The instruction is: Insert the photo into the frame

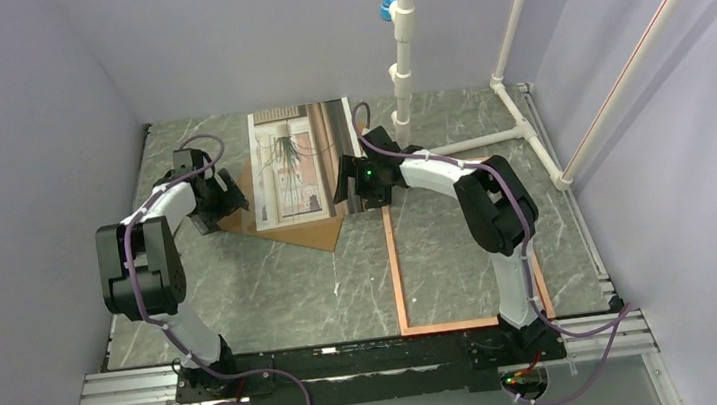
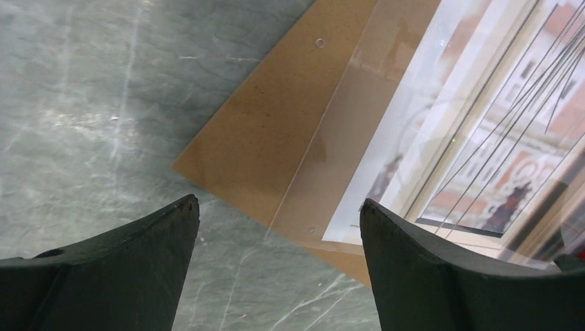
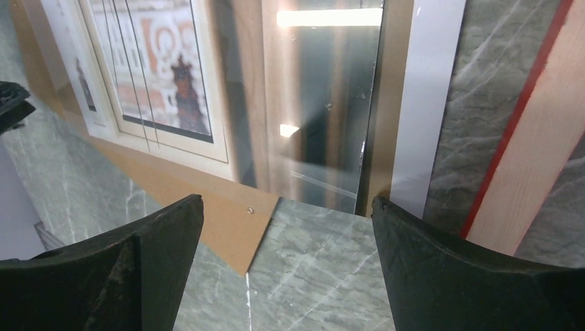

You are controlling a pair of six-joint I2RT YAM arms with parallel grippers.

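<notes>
Nearest me, at about 4 o'clock on the grey-green marbled table (image 1: 284, 301), lies the thin rectangular frame (image 1: 397, 269) with its copper-orange edge. Its long axis runs 6 to 12. In the right wrist view it is a pale strip with a red line (image 3: 531, 158).

Its far-left corner sits just beside the right gripper (image 1: 353, 188), whose fingers stand apart with nothing between them (image 3: 286, 203). The left gripper (image 1: 224, 205) is at 9 o'clock from it, also spread wide and empty (image 2: 279, 207).

Between the two grippers lies the large rectangular paper photo (image 1: 292, 164), print side up. Its long axis runs roughly 6 to 12, tilted slightly. It shows thin dark plant spikes against a window with brown curtains (image 2: 483, 138) (image 3: 159, 76).

The photo rests on a plain brown backing board (image 1: 307, 233), turned askew, with corners jutting out towards 7 (image 2: 276, 124) and 5 o'clock (image 3: 207, 200).
</notes>
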